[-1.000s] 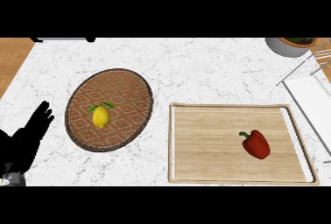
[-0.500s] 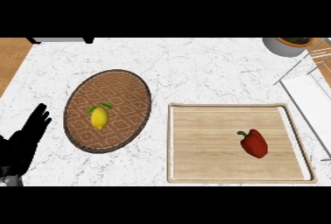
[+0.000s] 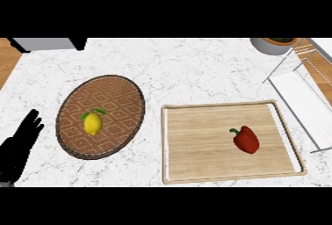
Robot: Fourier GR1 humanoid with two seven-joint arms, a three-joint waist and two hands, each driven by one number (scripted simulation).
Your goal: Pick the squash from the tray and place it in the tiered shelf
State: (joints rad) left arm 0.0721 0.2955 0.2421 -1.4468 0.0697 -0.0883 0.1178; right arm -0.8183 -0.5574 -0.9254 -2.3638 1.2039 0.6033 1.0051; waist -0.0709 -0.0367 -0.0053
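My left hand [image 3: 18, 147] is showing at the far left edge of the view, low down over the white marble counter [image 3: 194, 74], with its fingers [image 3: 31, 125] straight and pointing up and away from me; it is holding nothing and is touching neither the counter's things nor the mat beside it. Just to its right an oval woven mat [image 3: 100, 115] with a brown diamond pattern is lying on the counter, and a small yellow fruit [image 3: 93, 123] with a green leafy stem is sitting on the left half of it, apart from my fingers. Further right, close beside the mat but not touching it, a rectangular pale wooden tray [image 3: 194, 145] with a raised rim is resting flat on the counter. The task names a squash on the tray, yet the only thing I am seeing there is a red pepper [image 3: 246, 139] with a short green stem, lying on its side in the right half of the tray, clear of the rim. Past the tray, at the right edge, the white shelf [image 3: 304, 105] with thin metal rods is running at a slant from the upper right downward, and nothing is lying on the part that I can see. Above it, at the top right corner, a grey pot [image 3: 272, 45] is partly showing. My right hand is not appearing anywhere.
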